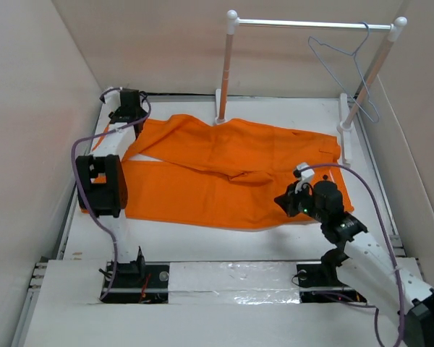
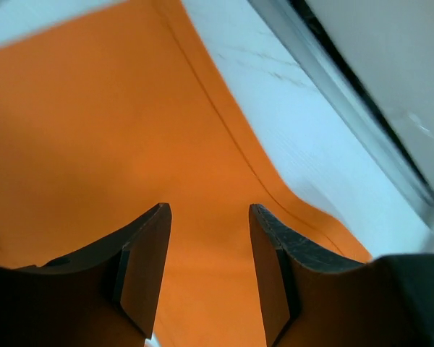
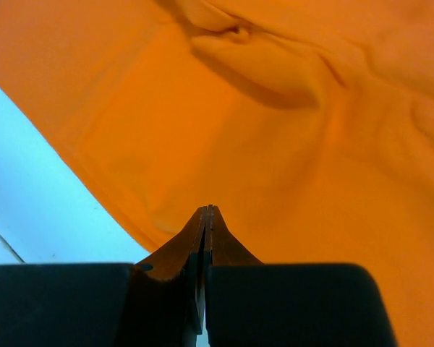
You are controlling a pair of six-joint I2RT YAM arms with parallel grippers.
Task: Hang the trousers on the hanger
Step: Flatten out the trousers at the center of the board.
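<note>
Mostly flat, the trousers point(image 1: 202, 189) — bright orange, legs apart, crotch rumpled.

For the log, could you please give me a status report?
Left tool open over trousers. Right tool shut, empty. Trousers flat, hanger on rail.

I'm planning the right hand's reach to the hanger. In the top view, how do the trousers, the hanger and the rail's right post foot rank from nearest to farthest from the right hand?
1. trousers: spread flat, directly under the right hand.
2. right post foot: behind the hand, to its right.
3. hanger: far right corner, hung high on the crossbar.
</note>
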